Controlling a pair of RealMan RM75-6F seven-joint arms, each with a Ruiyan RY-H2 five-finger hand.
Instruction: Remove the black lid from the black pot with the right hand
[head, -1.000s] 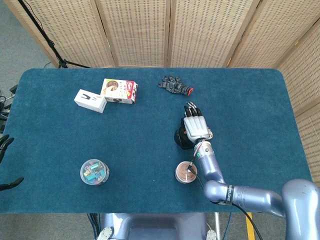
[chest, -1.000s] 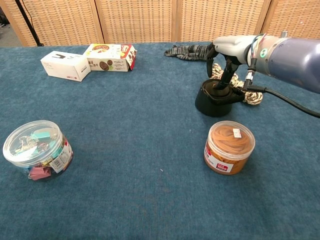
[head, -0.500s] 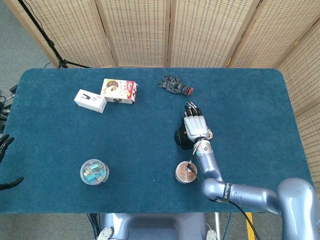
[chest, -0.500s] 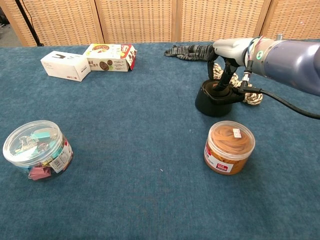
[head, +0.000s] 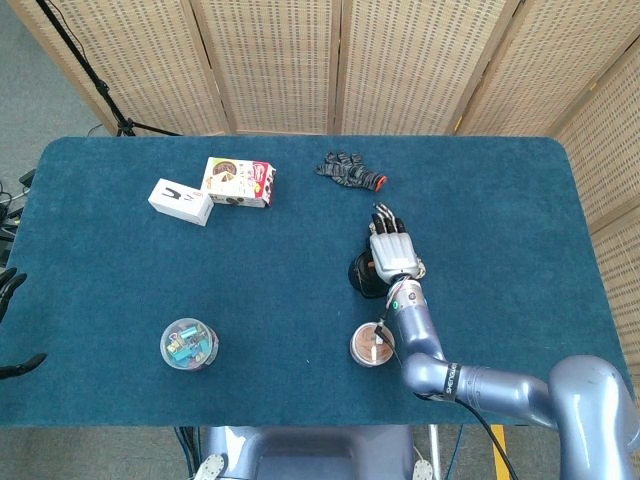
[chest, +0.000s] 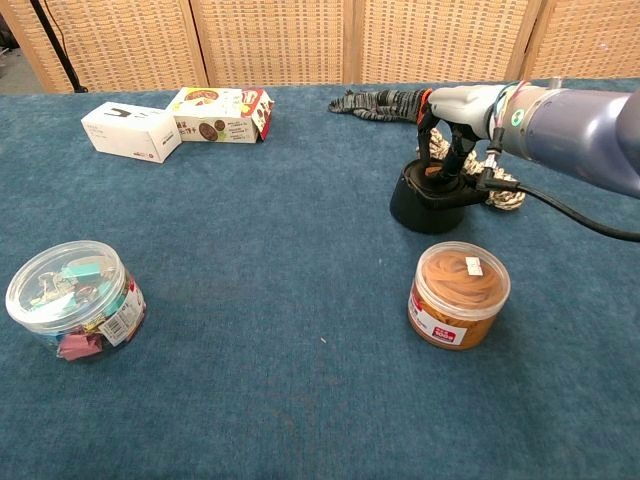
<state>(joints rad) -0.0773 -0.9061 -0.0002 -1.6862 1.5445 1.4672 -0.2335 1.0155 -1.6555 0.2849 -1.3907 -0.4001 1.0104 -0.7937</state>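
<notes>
The black pot (chest: 420, 208) stands right of the table's middle with its black lid (chest: 441, 180) on top, tilted a little. My right hand (chest: 450, 125) hangs over it, its dark fingers (chest: 456, 152) reaching down around the lid's top and gripping it. From above, the right hand (head: 391, 252) covers only the right part of the pot (head: 359, 275). My left hand (head: 10, 285) shows only at the left edge, off the table, with its fingers apart and nothing in it.
A jar of rubber bands (chest: 458, 292) stands just in front of the pot, and a coil of rope (chest: 505, 195) lies behind it. A dark glove (head: 350, 170) lies at the back. Two boxes (head: 212, 190) sit back left, and a jar of clips (head: 189, 343) front left.
The right hand has shifted slightly back over the pot and its forearm has dropped a little. The lid stays on the pot. The left hand has barely moved.
</notes>
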